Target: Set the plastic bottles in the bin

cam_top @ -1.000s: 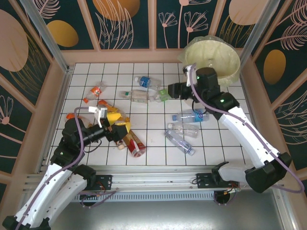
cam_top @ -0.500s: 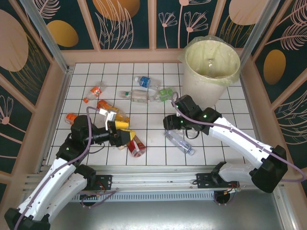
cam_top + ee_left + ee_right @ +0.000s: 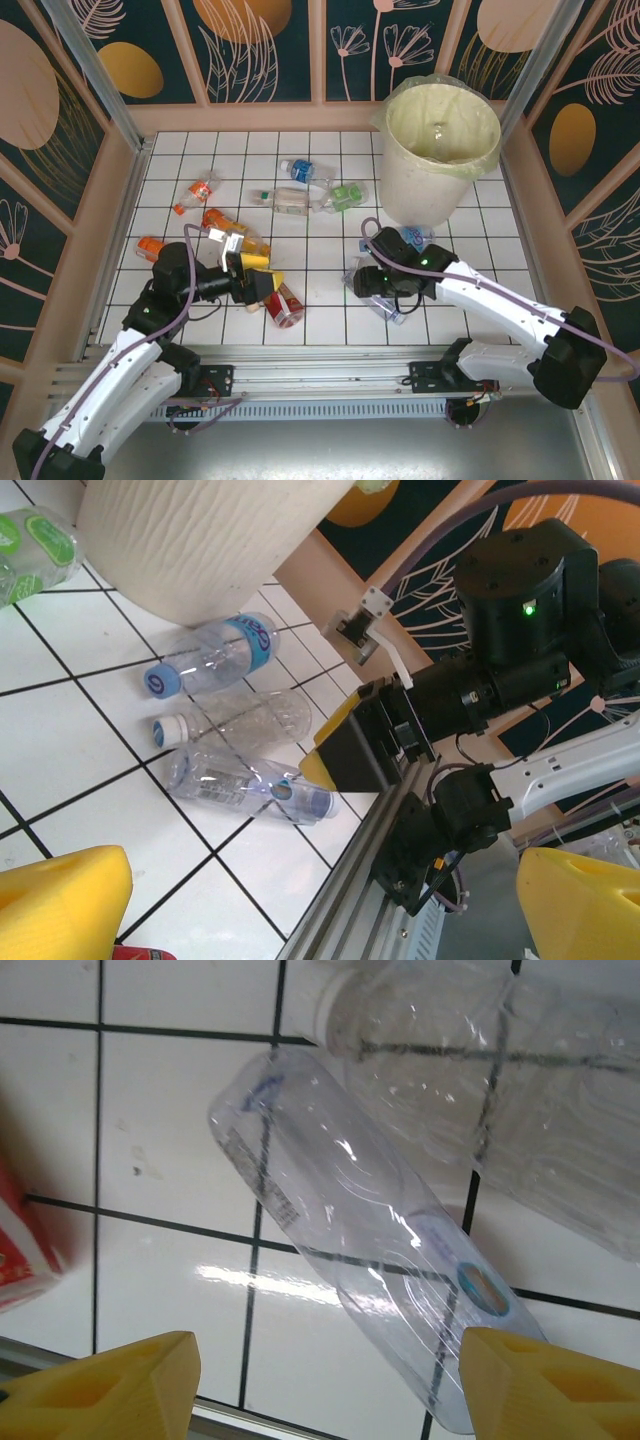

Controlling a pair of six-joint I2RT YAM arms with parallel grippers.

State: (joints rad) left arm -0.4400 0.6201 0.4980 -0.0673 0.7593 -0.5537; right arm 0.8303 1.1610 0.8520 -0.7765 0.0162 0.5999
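Observation:
Several plastic bottles lie on the white tiled floor. My right gripper [image 3: 368, 281] [image 3: 330, 1400] hangs open low over a clear bottle [image 3: 390, 304] [image 3: 360, 1220], which lies slantwise between its yellow fingertips [image 3: 120, 1390]. A second clear bottle [image 3: 520, 1110] [image 3: 235, 720] lies beside it, and a blue-labelled one [image 3: 412, 238] [image 3: 215, 660] rests by the bin's foot. The bin [image 3: 480, 160] [image 3: 200, 540] stands upright at the back right, lined with a pale bag. My left gripper [image 3: 258, 276] [image 3: 320, 920] is open and empty, high above red and orange bottles [image 3: 286, 306].
More bottles lie at the back: orange ones [image 3: 200, 190] [image 3: 226, 226], a blue-labelled one [image 3: 305, 170], a clear one [image 3: 285, 200] and a green one [image 3: 345, 193] [image 3: 30, 545]. Wooden walls ring the floor, and a metal rail [image 3: 320, 352] runs along its near edge.
My right arm has swung from the back, by the green bottle and the bin, down to the clear bottles at the front. The left gripper has shifted slightly right.

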